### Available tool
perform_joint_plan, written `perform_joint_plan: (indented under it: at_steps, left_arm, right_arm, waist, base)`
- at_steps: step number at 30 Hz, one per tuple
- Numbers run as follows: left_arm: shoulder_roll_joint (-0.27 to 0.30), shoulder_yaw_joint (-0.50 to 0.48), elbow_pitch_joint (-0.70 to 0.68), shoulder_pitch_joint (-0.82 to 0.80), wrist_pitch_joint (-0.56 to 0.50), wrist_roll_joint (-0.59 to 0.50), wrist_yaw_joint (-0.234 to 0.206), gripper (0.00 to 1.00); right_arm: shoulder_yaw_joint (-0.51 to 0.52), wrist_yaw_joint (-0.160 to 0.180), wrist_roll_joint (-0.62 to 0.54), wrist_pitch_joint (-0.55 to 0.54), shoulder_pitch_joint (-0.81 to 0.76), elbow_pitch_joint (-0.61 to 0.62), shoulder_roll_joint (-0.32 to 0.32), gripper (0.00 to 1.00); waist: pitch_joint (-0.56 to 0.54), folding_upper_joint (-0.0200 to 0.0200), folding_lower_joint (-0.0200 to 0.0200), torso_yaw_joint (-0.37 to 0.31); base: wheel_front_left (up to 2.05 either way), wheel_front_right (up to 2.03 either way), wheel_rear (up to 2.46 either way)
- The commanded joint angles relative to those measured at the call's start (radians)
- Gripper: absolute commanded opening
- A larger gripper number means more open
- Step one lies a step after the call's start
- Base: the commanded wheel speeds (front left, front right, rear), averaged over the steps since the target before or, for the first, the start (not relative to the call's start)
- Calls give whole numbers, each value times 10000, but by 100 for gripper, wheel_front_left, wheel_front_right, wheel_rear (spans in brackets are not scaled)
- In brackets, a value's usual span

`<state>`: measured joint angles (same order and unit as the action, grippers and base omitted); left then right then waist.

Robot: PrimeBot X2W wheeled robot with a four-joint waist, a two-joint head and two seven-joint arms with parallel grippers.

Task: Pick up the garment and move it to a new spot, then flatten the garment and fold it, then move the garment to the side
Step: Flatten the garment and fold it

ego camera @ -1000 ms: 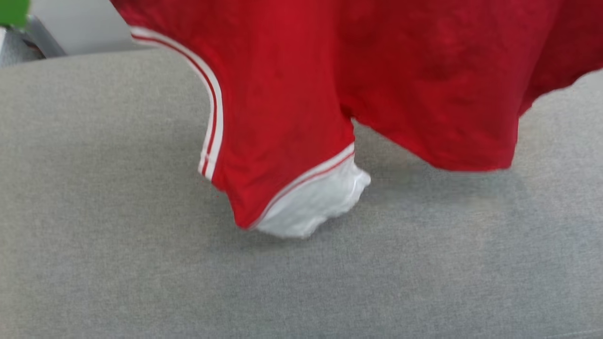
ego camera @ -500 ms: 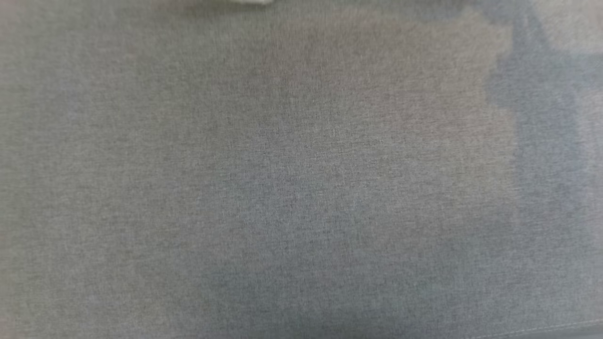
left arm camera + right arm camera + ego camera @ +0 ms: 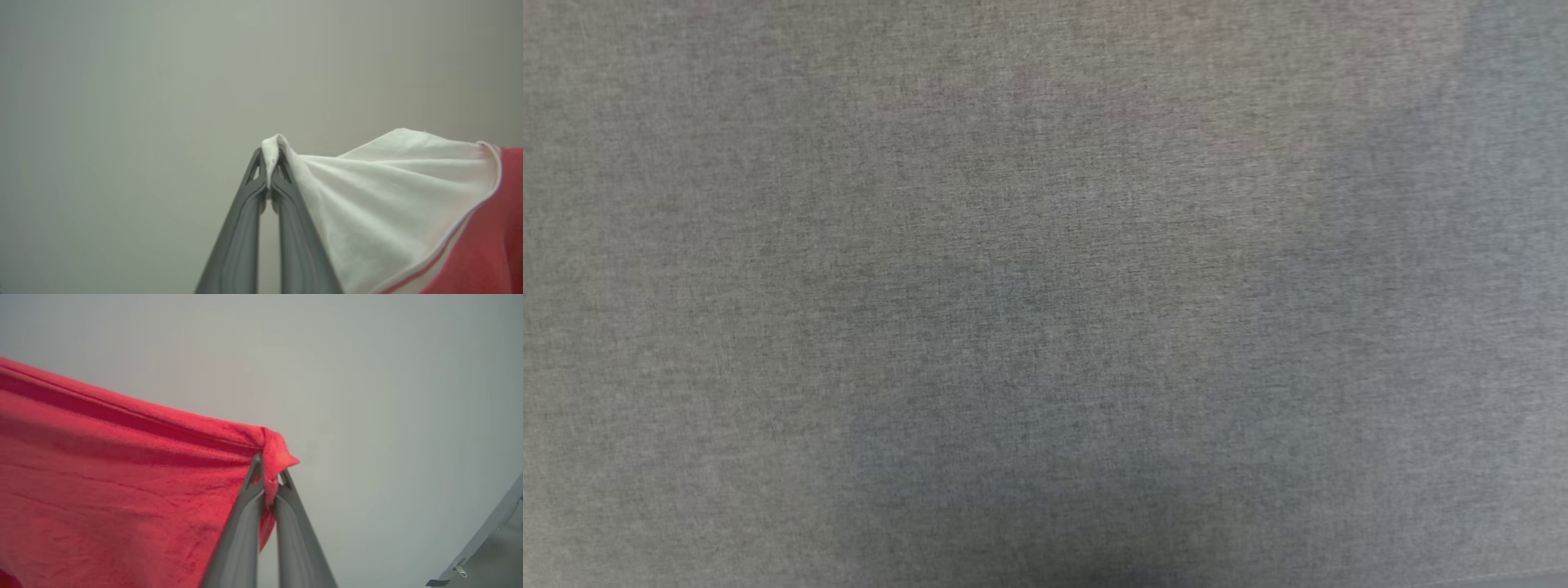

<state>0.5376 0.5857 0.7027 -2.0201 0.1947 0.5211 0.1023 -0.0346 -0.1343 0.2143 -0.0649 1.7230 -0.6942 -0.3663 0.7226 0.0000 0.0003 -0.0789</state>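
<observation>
My left gripper [image 3: 269, 159] and right gripper [image 3: 270, 467] both clamp the garment [image 3: 392, 204]. Head view swapped it for grey surface [image 3: 1045, 245]: lifted clear, relocate next.

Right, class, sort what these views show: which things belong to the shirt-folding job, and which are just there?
Job: garment, red; its white sleeve; left gripper, shut on that sleeve; right gripper, shut on a red corner.
Just there: grey fabric surface; plain pale background; grey metal part, lower right of the right wrist view.
</observation>
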Motion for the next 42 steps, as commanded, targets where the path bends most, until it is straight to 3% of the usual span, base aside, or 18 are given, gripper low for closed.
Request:
perform_joint_plan:
  at_steps: [1, 8, 15, 21, 29, 42]
  left_arm:
    - [32, -9, 226, -28, 191, -35, 29, 0]
    - [-377, 188, 363, 1696, 643, 345, 218, 0]
    - [-486, -463, -1070, 4664, 667, 587, 245, 0]
    - [-633, -948, -2151, 8075, 669, 667, 219, 0]
    - [-586, -837, -2827, 12070, 642, 1205, 120, 0]
    - [-205, 19, -3640, 16512, -213, 2048, -197, 0]
  right_arm:
    - [-36, 36, -54, 143, -49, -209, 50, 0]
    - [-623, 36, 402, 852, -948, -785, 102, 0]
    - [-1612, 36, 1242, 1309, -2648, -716, -38, 0]
    - [-2470, 36, 2273, 1601, -4866, -161, -341, 0]
    - [-3415, 36, 3422, 1629, -8261, 1131, -786, 0]
    - [-3691, 36, 4782, 972, -12667, 2322, -1333, 0]
  waist:
    - [182, 0, -3, 182]
    - [-13, 0, -3, 456]
    - [-730, 0, -3, 555]
    - [-1870, 0, -3, 648]
    - [-3397, 0, -3, 813]
    - [-5308, 0, -3, 1036]
  base:
    - [0, 0, 0]
    - [0, 0, 0]
    - [0, 0, 0]
    - [0, 0, 0]
    - [0, 0, 0]
    - [0, 0, 0]
